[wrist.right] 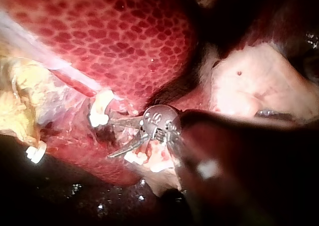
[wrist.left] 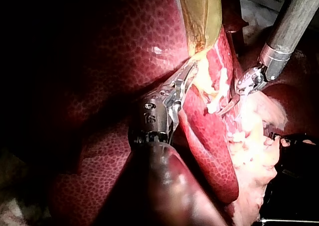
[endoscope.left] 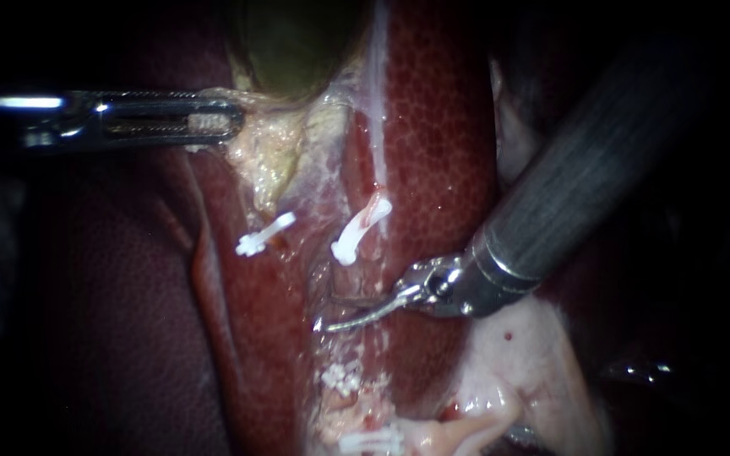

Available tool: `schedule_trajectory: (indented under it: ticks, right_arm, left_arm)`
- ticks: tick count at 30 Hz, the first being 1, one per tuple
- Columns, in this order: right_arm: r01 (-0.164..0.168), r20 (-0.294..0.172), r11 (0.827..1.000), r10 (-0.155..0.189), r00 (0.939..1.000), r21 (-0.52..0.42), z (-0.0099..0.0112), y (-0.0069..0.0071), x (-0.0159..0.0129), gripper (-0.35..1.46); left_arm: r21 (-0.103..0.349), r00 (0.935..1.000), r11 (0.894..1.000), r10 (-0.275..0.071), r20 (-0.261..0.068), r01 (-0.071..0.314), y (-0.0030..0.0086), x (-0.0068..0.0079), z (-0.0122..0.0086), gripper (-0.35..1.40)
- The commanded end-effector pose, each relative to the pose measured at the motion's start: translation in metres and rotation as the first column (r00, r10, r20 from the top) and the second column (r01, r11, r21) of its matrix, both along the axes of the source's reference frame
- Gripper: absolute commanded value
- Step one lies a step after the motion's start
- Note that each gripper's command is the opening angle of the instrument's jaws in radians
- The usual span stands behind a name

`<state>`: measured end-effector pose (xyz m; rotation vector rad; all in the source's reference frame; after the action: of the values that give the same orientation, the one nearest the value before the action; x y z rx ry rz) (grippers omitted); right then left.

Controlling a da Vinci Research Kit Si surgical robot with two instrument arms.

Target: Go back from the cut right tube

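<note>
Lying near right instrument [endoscope.left: 329,311], jaws parted: clipped right tube [endoscope.left: 373,211].

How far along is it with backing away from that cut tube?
Done: the right tube looks parted, one clip above the gap and more clips below. In hand: the right instrument has its jaws open right beside that gap, while the left instrument grips pale tissue under the gallbladder. Left: drawing the right instrument clear.
</note>
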<state>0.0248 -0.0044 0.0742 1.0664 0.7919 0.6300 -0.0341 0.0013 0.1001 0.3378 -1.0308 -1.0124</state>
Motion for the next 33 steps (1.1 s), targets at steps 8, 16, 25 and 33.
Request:
schedule_trajectory:
  ticks: [8,16,25,33]
  right_arm:
    - [-0.011,-0.050,0.988,0.004,0.9987,-0.153,-0.0008,-0.0006,-0.0019,1.41]
    - [-0.069,-0.084,0.918,0.039,0.9957,-0.391,-0.0029,0.0000,-0.0053,1.43]
    - [-0.087,-0.139,0.856,0.018,0.9901,-0.509,-0.0072,0.0040,-0.0092,1.43]
    - [-0.124,-0.161,0.813,0.038,0.9862,-0.568,-0.0116,0.0062,-0.0105,1.43]
  left_arm:
    - [0.000,1.0000,1.000,0.001,0.000,-0.001,0.0000,0.0001,0.0000,-0.32]
    - [0.000,1.0000,1.000,0.001,0.000,-0.001,0.0000,0.0001,0.0000,-0.32]
    - [0.000,1.0000,1.000,0.000,0.000,0.000,0.0000,0.0001,0.0000,-0.32]
    - [-0.001,1.0000,1.000,-0.001,-0.001,0.001,-0.0001,-0.0001,0.0002,-0.30]
